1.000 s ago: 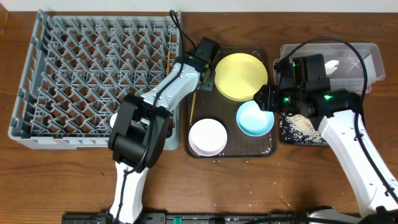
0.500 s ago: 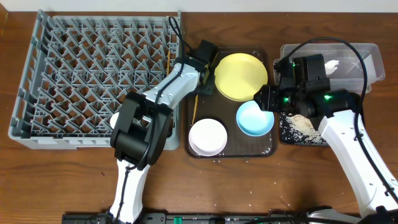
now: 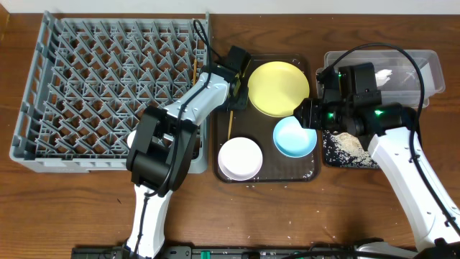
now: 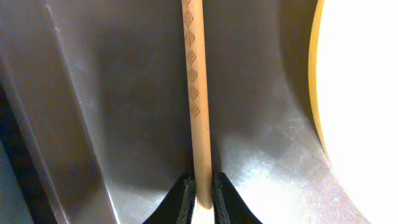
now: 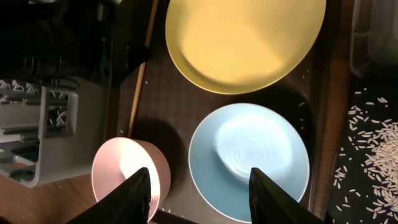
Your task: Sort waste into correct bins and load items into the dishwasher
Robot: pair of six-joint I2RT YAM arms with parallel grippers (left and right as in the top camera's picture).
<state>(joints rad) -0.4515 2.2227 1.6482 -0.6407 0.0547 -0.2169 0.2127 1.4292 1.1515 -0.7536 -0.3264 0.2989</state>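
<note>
My left gripper (image 4: 202, 194) is shut on the middle of a wooden chopstick (image 4: 196, 93), which lies along the left side of the brown serving tray (image 3: 269, 169) beside the yellow plate (image 3: 278, 88). In the overhead view the chopstick (image 3: 229, 126) runs toward the front from the left gripper (image 3: 232, 105). A second chopstick (image 3: 195, 72) lies in the grey dishwasher rack (image 3: 29, 108). My right gripper (image 5: 205, 199) hangs open and empty above the light blue bowl (image 5: 249, 160), with the white bowl (image 5: 127, 171) to its left.
At the right, a clear tub (image 3: 424, 61) holds a white napkin (image 3: 382, 74). In front of it a black tray (image 3: 327, 155) holds rice scraps (image 3: 350, 142). The left arm reaches over the rack's right edge.
The left gripper's jaws have closed onto the chopstick, which has shifted slightly right on the tray. The right arm has stayed put.
</note>
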